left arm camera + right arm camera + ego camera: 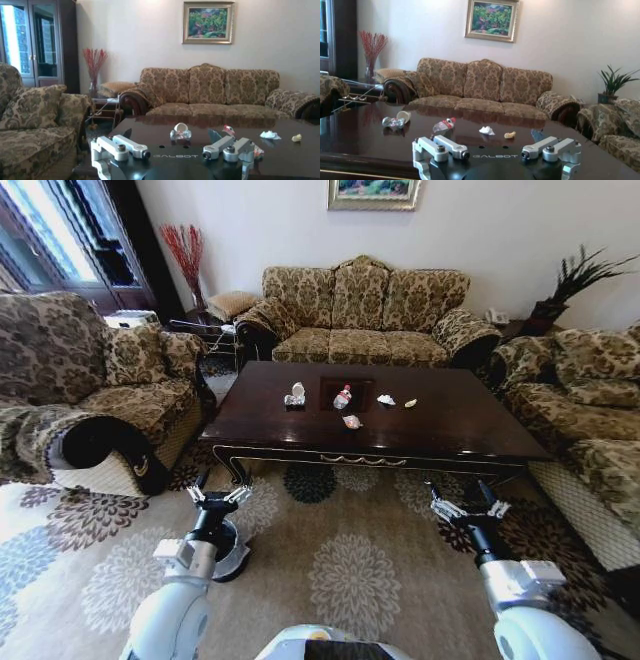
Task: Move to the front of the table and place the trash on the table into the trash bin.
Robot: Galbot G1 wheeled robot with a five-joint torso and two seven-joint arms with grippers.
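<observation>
Your left hand (218, 497) and right hand (468, 507) hung spread apart, short of the counter's (270, 432) front edge. Trash (345, 397) lay mid-counter: probably light, crushable; pinch the bottle's body.

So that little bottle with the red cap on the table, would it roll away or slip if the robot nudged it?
Quite possibly. The bottle looks to lie tilted on its side on the glossy table, so a nudge may roll or slide it. It looks clear, small and likely empty, thus probably light. Thin plastic may give under a squeeze. Both grippers, left and right, hang open short of the table.
</observation>
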